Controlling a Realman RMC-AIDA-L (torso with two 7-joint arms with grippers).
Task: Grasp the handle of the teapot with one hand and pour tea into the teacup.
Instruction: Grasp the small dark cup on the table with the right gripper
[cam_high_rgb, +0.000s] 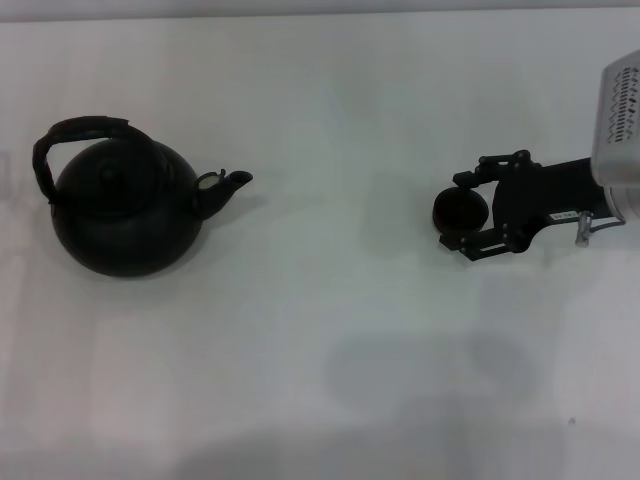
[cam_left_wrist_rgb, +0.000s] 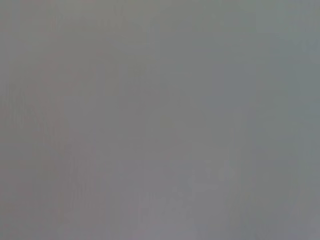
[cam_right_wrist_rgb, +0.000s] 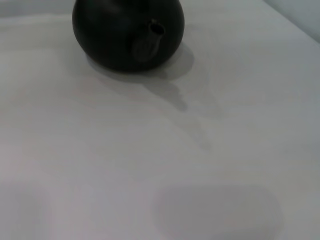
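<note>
Right gripper (cam_high_rgb: 462, 212) low over the white worktop (cam_high_rgb: 330, 330), jaws set on either side of the teacup (cam_high_rgb: 459, 210); apart or already clamped, cannot tell. Teapot (cam_high_rgb: 125, 210) well apart on the left side, spout (cam_high_rgb: 225, 187) turned toward the cup, handle (cam_high_rgb: 75, 135) arched above and untouched. Left gripper nowhere in view.

Probably best to hold the cup upright and steady, near the spout, leaving the handle free for the other hand.

Left wrist view only plain grey. Right wrist view cuts off the teapot's top, so lid and handle hidden there.
</note>
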